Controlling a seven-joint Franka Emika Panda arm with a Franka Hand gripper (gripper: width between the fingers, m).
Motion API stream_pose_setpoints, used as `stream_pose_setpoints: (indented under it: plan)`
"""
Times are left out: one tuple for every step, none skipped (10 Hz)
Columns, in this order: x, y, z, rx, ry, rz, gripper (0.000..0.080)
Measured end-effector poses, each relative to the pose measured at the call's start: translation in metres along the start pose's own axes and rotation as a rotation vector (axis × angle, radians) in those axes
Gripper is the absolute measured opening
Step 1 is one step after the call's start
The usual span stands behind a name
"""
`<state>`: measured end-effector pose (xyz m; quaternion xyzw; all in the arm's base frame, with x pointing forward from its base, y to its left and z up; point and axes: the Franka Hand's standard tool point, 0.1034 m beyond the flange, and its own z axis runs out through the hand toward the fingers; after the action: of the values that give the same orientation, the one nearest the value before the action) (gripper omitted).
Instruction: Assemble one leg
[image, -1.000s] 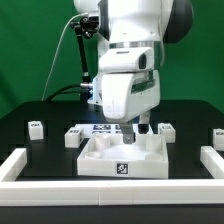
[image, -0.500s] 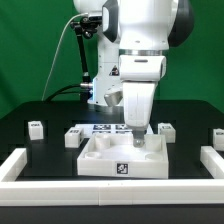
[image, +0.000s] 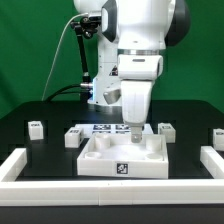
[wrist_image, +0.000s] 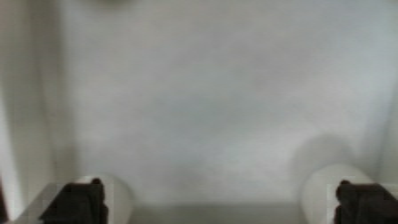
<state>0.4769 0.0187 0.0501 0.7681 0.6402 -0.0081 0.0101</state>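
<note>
Several small white legs with marker tags lie on the black table: one at the exterior view's far left (image: 36, 127), one left of the tray (image: 75, 136), one right of the gripper (image: 165, 130), one at the far right (image: 218, 137). My gripper (image: 135, 141) points down over the back right of the large white tray-like part (image: 95, 166), apart from every leg. In the wrist view the gripper (wrist_image: 217, 205) is open, its dark fingertips (wrist_image: 80, 203) wide apart. Only the tray's blurred white surface fills the space between them.
The marker board (image: 103, 130) lies behind the tray. A white rail (image: 16, 166) frames the table on the exterior view's left, front and right. A black cable hangs behind the arm against a green backdrop.
The wrist has turned and sunk slightly toward the tray's back right. The legs and the tray have not moved.
</note>
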Motion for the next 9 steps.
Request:
stream_pose_setpoints:
  plan:
    - [-0.003, -0.008, 0.001, 0.007, -0.002, 0.002, 0.065]
    - [-0.007, -0.017, 0.005, 0.017, -0.002, 0.007, 0.065]
    - [-0.008, -0.021, 0.008, 0.021, 0.0, 0.011, 0.065]
    - [-0.008, -0.019, 0.007, 0.019, 0.0, 0.011, 0.065]
    - [-0.008, -0.019, 0.008, 0.02, 0.0, 0.011, 0.065]
    - [-0.009, -0.021, 0.009, 0.021, 0.001, 0.006, 0.065]
    - [-0.013, -0.03, 0.016, 0.024, 0.008, -0.005, 0.065]
    - [-0.016, -0.045, 0.027, 0.012, 0.026, 0.0, 0.065]
    - [-0.018, -0.056, 0.034, 0.02, 0.031, 0.003, 0.065]
